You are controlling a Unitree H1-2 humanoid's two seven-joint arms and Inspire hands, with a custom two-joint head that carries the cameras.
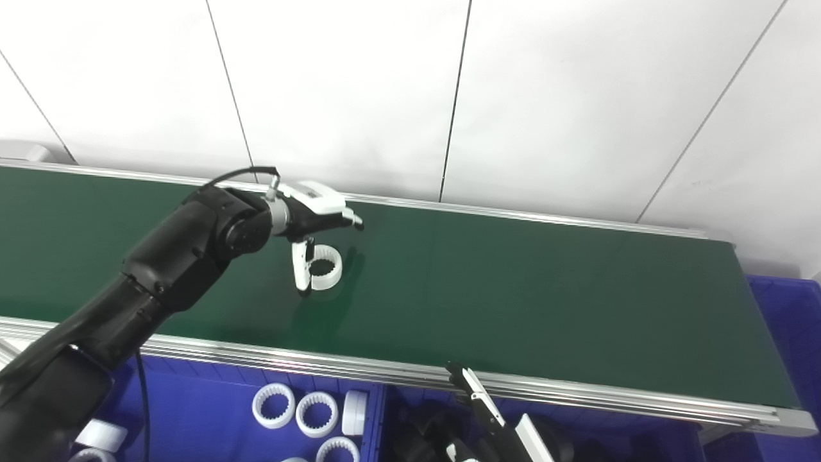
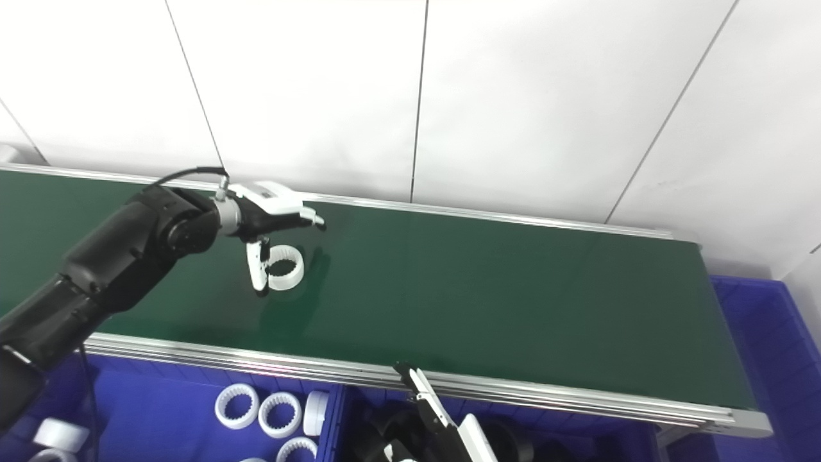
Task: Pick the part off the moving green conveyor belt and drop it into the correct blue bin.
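A white toothed ring (image 1: 326,267) lies on the green conveyor belt (image 1: 513,289), left of its middle. My left hand (image 1: 311,221) reaches over the belt just above the ring, fingers spread, thumb (image 1: 299,266) pointing down against the ring's left side. It holds nothing. My right hand (image 1: 487,410) shows only at the bottom edge, in front of the belt, one finger pointing up. Its other fingers are cut off. The ring also shows in the right eye view (image 2: 284,267).
A blue bin (image 1: 224,404) at the bottom left holds several white toothed rings (image 1: 295,407). A bin (image 1: 577,443) beside it holds dark parts. Another blue bin (image 1: 786,333) stands past the belt's right end. An aluminium rail (image 1: 321,362) edges the belt's near side.
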